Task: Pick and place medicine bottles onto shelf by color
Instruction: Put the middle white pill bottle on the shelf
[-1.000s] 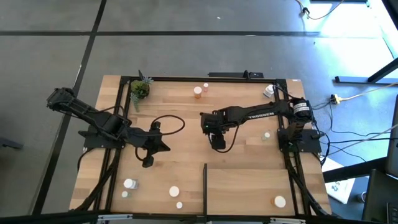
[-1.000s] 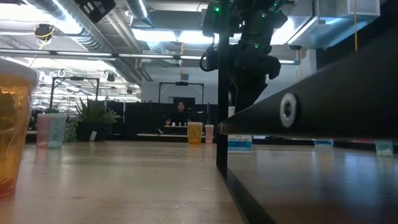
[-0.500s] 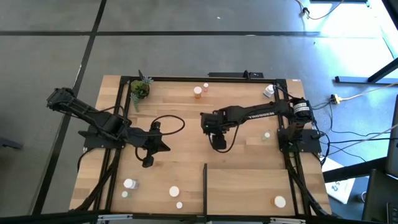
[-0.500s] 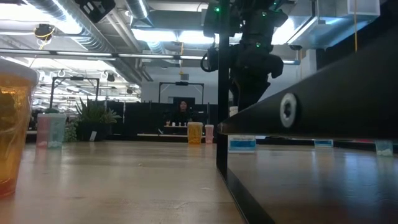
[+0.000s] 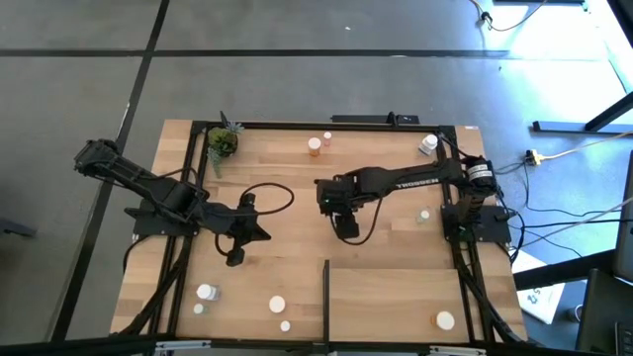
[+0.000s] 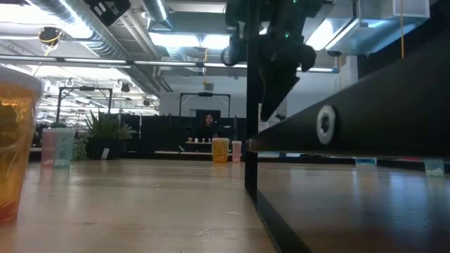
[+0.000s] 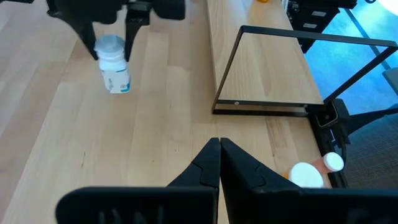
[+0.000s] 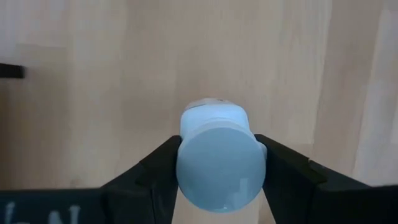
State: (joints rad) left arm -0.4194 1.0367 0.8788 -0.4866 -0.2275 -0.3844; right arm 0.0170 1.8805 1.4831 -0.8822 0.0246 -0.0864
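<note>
My right gripper (image 5: 332, 201) hangs over the middle of the table, shut on a white medicine bottle (image 7: 114, 70) with a pale cap and a blue-printed label; the right wrist view looks down on its cap (image 8: 221, 165). My left gripper (image 5: 235, 257) waits shut at the table's left-middle and holds nothing. The shelf (image 5: 415, 297) is a light-wood panel at the near right, edged by a black strip (image 5: 326, 293). An orange bottle (image 5: 315, 146) and a small pink one (image 5: 327, 137) stand at the far edge. Several more bottles stand near the front edge (image 5: 277, 305). My right gripper pinches the bottle's cap (image 8: 186, 155) between its two fingers (image 8: 155, 168), one on each side. The fingers come from above, pointing down. The bottle hangs below them, nearly upright with a slight tilt, its body (image 7: 117, 81) just above the tabletop.
A small potted plant (image 5: 222, 141) stands at the far left corner. Other bottles stand at the far right (image 5: 427, 144), beside the right arm's base (image 5: 423, 214) and on the shelf's near right (image 5: 445, 320). In the low view an orange bottle (image 6: 14, 140) looms close.
My right gripper has risen from the table with the white bottle in its fingers, rolling slightly. The bottle has come up with it. My left arm has kept still.
</note>
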